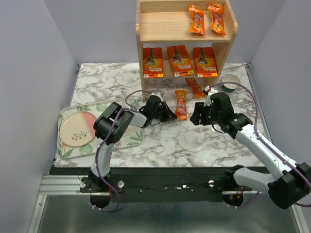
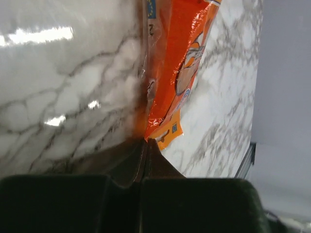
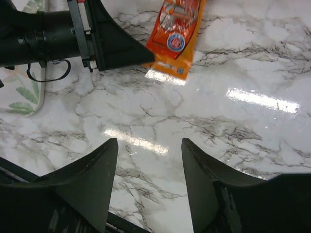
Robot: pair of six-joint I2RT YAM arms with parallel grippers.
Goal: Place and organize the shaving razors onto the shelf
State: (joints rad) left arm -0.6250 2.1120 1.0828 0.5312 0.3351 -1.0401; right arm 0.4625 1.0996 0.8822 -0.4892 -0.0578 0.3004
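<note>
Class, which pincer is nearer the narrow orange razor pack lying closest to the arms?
Left. The left pincer, shut, has its tips at the pack's near corner. The right pincer hangs open over bare marble to the pack's right, clear of it.

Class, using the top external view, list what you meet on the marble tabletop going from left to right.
leaf-print tray → left gripper → narrow razor pack → second narrow razor pack → cup

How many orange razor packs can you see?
7. Two packs on the shelf, top tier; three on its lower tier; one on the table in front; one at the foot of the shelf. One looks partly hidden.
</note>
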